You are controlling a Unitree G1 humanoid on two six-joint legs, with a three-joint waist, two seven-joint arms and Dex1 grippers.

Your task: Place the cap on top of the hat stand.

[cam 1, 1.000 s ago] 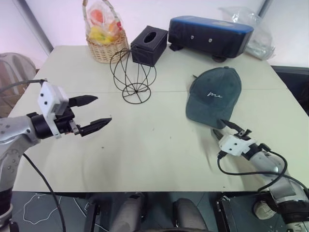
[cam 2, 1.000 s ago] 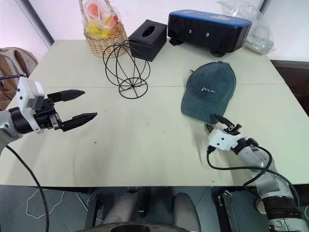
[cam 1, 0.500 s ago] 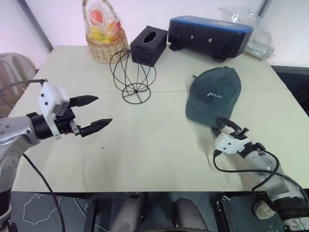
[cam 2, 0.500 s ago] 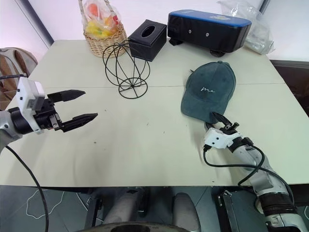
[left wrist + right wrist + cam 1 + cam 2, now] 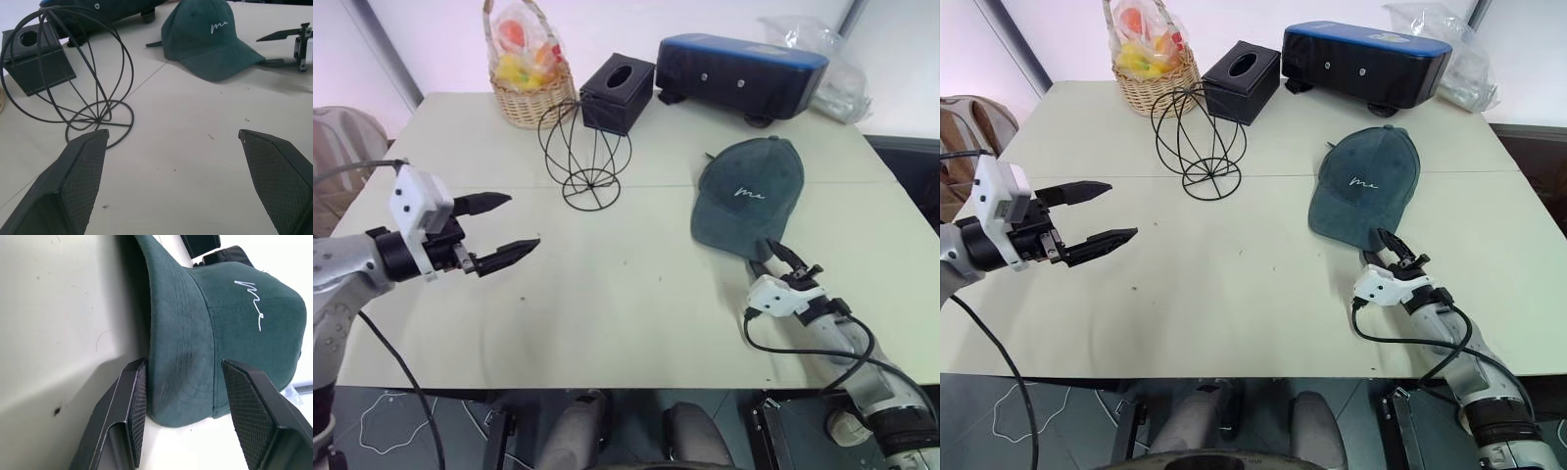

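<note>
1. Cap point(image 5: 747, 194) of dark teal-grey fabric, flat on the table point(image 5: 607, 294) at the robot's right, brim toward the robot, white script on the front; well apart from the hat stand point(image 5: 585, 154), which sits further back and to the left, just in front of the tissue box point(image 5: 617, 92) and the wicker basket point(image 5: 524, 83)
2. Right gripper point(image 5: 1390, 254) low at the table surface, jaws parted and straddling the brim edge in the right wrist view, one finger under or beside the brim, the other above; not yet pinched onto the fabric
3. Left gripper point(image 5: 499, 232) held up over the left side of the table, jaws spread wide, nothing between them
4. Likely light and soft: crown floppy and apt to collapse or sag if grabbed there; brim stiffer thanks to its stitched rows, so the better hold
5. Best taken at the brim's front middle, pinched flat, so the crown hangs open for lowering over the wire globe
6. Risks: thin brim slipping from the pads, and the light wire stand tipping or sliding if nudged
</note>
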